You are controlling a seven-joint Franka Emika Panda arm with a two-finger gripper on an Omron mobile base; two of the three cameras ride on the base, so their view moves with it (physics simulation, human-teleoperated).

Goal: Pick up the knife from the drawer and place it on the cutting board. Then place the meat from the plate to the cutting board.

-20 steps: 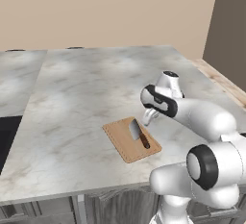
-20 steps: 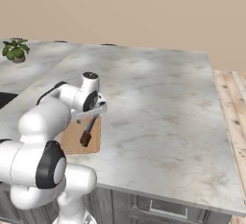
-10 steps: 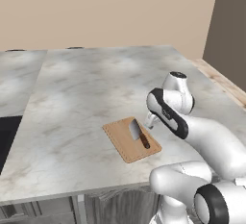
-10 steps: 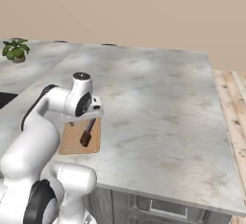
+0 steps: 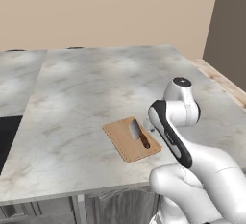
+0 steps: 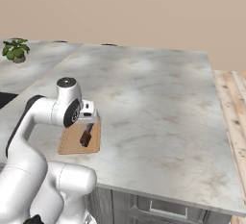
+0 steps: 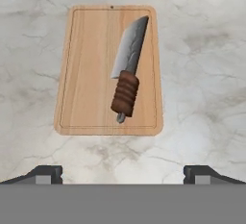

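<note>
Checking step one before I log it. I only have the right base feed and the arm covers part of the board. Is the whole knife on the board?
Observer: Yes. In the hand view the knife lies fully inside the cutting board, slightly slanted, nearer one long edge.
Operator: Is the gripper holding anything?
Observer: No. The gripper is open, its fingertips spread wide, above the counter just off the board's short edge.
Operator: Which end points toward the gripper?
Observer: The brown ribbed handle; the blade points away, toward the board's far edge.

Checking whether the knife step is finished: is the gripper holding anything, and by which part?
Nothing is held. The gripper is open above the counter; the knife lies free on the cutting board.
</note>
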